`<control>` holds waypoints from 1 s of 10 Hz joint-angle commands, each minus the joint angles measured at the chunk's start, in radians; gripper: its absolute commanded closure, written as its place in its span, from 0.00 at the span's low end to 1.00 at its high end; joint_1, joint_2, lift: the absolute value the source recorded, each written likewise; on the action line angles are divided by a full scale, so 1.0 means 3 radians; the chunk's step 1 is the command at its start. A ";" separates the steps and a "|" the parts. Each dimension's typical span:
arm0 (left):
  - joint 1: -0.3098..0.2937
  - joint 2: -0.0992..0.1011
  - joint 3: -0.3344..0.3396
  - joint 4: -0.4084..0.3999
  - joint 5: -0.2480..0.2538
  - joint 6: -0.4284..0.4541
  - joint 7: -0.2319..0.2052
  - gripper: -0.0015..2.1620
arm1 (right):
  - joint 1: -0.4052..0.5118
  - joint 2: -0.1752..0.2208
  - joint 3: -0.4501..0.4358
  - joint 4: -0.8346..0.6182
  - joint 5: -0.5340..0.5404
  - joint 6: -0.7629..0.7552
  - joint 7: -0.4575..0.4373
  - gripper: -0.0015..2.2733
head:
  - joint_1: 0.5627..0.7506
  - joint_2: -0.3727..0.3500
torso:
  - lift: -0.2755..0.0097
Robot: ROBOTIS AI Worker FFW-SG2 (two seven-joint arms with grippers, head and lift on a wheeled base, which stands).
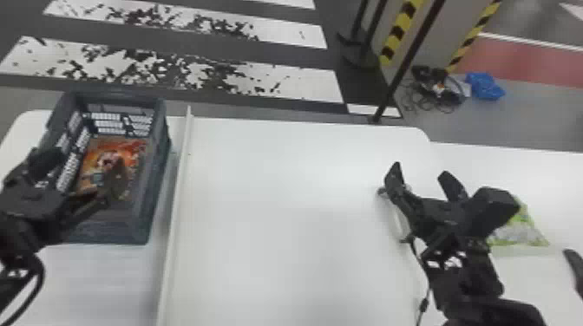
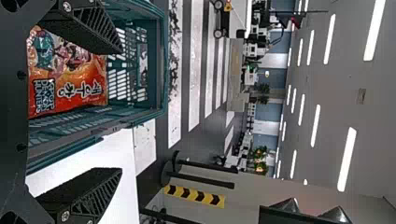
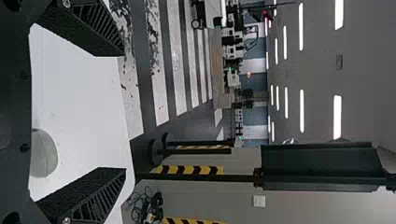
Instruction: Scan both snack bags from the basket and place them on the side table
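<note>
An orange snack bag (image 1: pixel 102 161) lies in the dark basket (image 1: pixel 158 173) at the left; the left wrist view also has the orange bag (image 2: pixel 70 77) inside the basket (image 2: pixel 161 60). My left gripper (image 1: pixel 81 171) is over the basket, fingers apart, nothing between them; the left gripper (image 2: pixel 122 110) is likewise open in its wrist view. A green snack bag (image 1: pixel 522 229) rests on the side table (image 1: pixel 551 186), partly hidden behind my right gripper (image 1: pixel 423 178). That gripper stands open above the white table's right part, and the right gripper (image 3: pixel 124 111) holds nothing in its wrist view.
A raised pale strip (image 1: pixel 178 199) crosses the white table (image 1: pixel 282 208) just right of the basket. Beneath the right gripper is a pale rounded object (image 3: pixel 44 154), with a cable (image 1: pixel 423 303) nearby. A dark post (image 1: pixel 403 65) rises beyond the table's far edge.
</note>
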 commanded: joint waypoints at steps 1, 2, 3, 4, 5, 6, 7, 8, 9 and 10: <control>0.0006 -0.0009 -0.0019 0.0003 -0.0003 -0.0002 -0.0001 0.05 | 0.0151 0.0028 0.0279 -0.0020 0.0130 -0.0229 -0.0005 0.02 | 0.70 0.30 | 0.70; 0.0021 -0.0009 -0.0049 0.0003 -0.0003 -0.0002 0.0004 0.05 | 0.0222 0.0038 0.0443 -0.0020 0.0196 -0.0341 -0.0051 0.02 | 0.70 0.33 | 0.70; 0.0027 -0.0009 -0.0080 0.0014 -0.0008 -0.0002 0.0009 0.05 | 0.0284 0.0043 0.0591 -0.0020 0.0248 -0.0392 -0.0077 0.02 | 0.70 0.38 | 0.70; 0.0032 -0.0009 -0.0095 0.0024 -0.0013 -0.0002 0.0009 0.05 | 0.0294 0.0046 0.0734 -0.0015 0.0309 -0.0402 -0.0102 0.02 | 0.70 0.42 | 0.70; 0.0027 -0.0009 -0.0095 0.0024 -0.0019 -0.0012 -0.0006 0.05 | 0.0304 0.0046 0.0847 0.0005 0.0391 -0.0402 -0.0169 0.02 | 0.70 0.46 | 0.70; 0.0006 -0.0009 -0.0080 -0.0002 -0.0080 -0.0002 -0.0052 0.04 | 0.0319 0.0046 0.0893 0.0021 0.0396 -0.0392 -0.0169 0.02 | 0.70 0.49 | 0.70; -0.0030 -0.0009 -0.0039 -0.0038 -0.0146 0.0039 -0.0088 0.04 | 0.0330 0.0046 0.0898 0.0026 0.0401 -0.0392 -0.0169 0.02 | 0.70 0.51 | 0.70; -0.0132 0.0005 0.0053 -0.0114 -0.0208 0.0295 -0.0165 0.04 | 0.0340 0.0046 0.0898 0.0026 0.0401 -0.0392 -0.0169 0.02 | 0.70 0.53 | 0.70; -0.0229 0.0020 0.0206 -0.0160 -0.0192 0.0520 -0.0252 0.04 | 0.0345 0.0046 0.0898 0.0031 0.0396 -0.0392 -0.0169 0.02 | 0.70 0.54 | 0.70; -0.0367 0.0031 0.0242 -0.0155 -0.0218 0.0734 -0.0344 0.04 | 0.0350 0.0046 0.0898 0.0057 0.0396 -0.0392 -0.0169 0.02 | 0.70 0.57 | 0.70</control>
